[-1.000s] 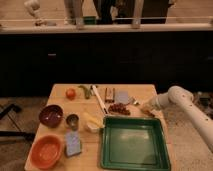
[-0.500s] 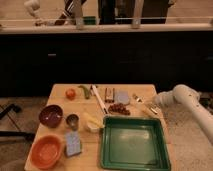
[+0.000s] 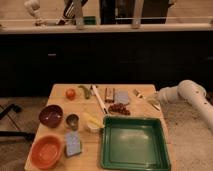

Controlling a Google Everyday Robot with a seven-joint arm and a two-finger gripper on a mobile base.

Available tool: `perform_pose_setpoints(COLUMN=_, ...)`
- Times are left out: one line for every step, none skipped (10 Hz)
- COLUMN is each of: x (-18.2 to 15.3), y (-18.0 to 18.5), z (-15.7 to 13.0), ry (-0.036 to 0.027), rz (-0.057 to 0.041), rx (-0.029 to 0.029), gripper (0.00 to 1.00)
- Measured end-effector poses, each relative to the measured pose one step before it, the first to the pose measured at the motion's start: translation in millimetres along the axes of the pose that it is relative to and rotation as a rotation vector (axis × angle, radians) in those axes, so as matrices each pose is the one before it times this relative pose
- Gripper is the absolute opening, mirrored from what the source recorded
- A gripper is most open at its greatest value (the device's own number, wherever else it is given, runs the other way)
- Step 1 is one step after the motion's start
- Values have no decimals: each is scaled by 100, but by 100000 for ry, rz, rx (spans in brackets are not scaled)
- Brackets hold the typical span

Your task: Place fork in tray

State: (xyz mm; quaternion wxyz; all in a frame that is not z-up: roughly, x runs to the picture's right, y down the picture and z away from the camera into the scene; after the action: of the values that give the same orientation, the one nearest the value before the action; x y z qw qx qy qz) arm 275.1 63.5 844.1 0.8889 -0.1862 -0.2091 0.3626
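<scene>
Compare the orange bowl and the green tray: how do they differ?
The orange bowl is round and sits at the table's near-left corner. The tray is rectangular, dark green and bigger, and sits near right. Both look empty. The hand is at the table's far-right edge, beyond the tray.

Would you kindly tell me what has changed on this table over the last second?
The gripper, at the right edge of the wooden table, has shifted slightly rightward; no grasp or release is visible. The slim silvery metal fork, the large dark-green rectangular plastic tray and the other items stayed put.
</scene>
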Motion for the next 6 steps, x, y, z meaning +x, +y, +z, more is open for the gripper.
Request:
perform_pose_setpoints(x=-1395, y=665, z=-835, ry=-1116, rz=-4251, rx=-1094, gripper=0)
perform_pose_setpoints(x=-1421, y=827, z=-151, ry=-833, rz=-4210, rx=-1664, gripper=0)
perform_pose_setpoints(x=-1530, y=1117, z=33, ry=-729, rz=-5054, rx=-2376, gripper=0)
perform_pose_setpoints(x=-1030, y=1260, z=-189, ry=-451, rz=-4415, rx=-2149, gripper=0)
perform_pose_setpoints(x=-942, y=1848, z=-405, ry=-370, rz=-4978, rx=-2682, gripper=0)
perform_pose_setpoints(x=-488, y=1352, z=-184, ry=-52, rz=-3304, rx=-2047, gripper=0)
